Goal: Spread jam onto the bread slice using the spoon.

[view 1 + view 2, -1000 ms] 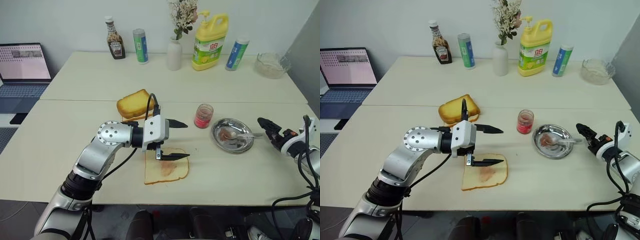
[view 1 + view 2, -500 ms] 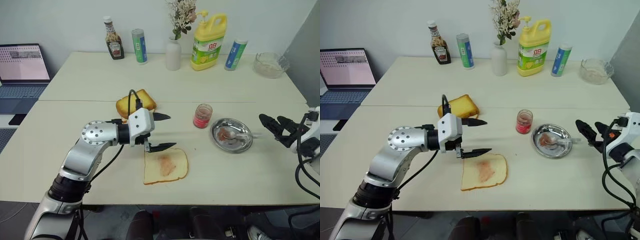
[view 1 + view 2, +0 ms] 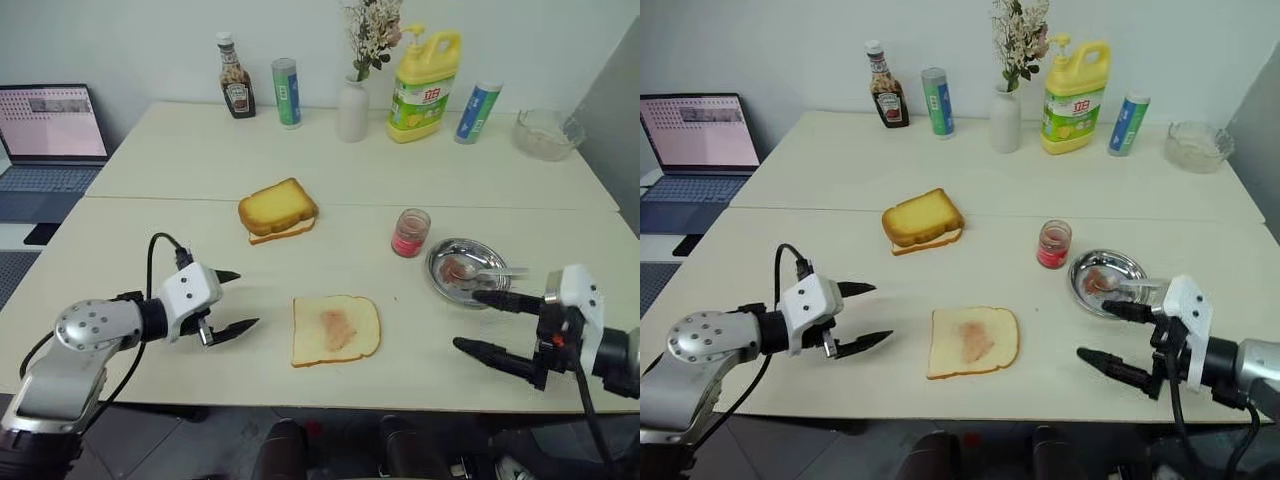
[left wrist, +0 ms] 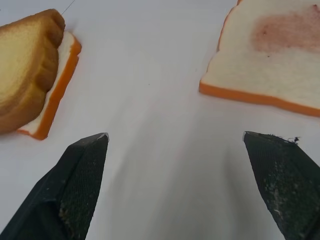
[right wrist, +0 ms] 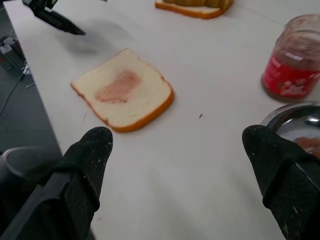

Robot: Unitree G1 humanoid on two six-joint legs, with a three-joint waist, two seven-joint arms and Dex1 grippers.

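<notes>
The bread slice (image 3: pixel 336 329) lies flat near the front edge of the worktop (image 3: pixel 150 250), a pinkish smear of jam across its middle. The jam jar (image 3: pixel 410 232) stands upright behind and to the right of it, lidless, with red jam in its lower part. Just to the right of the jar sits a shallow metal dish (image 3: pixel 442 286), apart from the jar; the spoon (image 3: pixel 478 270) rests in the dish, bowl toward the centre and handle reaching over the right rim, with pinkish traces in the dish around it. A thicker golden slice (image 3: pixel 277 209) lies behind the bread slice, well apart from it.

The left gripper (image 3: pixel 234 302) hangs over the worktop to the left of the bread slice, its fingers spread wide and holding nothing. The right gripper (image 3: pixel 481 322) is at the front right, just in front of the dish, fingers also spread wide and empty.

Along the far edge stand a ketchup bottle (image 3: pixel 234 63), a green can (image 3: pixel 287 79), a white vase (image 3: pixel 352 98) with flowers, a yellow detergent jug (image 3: pixel 422 71), a blue can (image 3: pixel 474 99) and a glass bowl (image 3: pixel 545 132) whose contents I cannot make out.
</notes>
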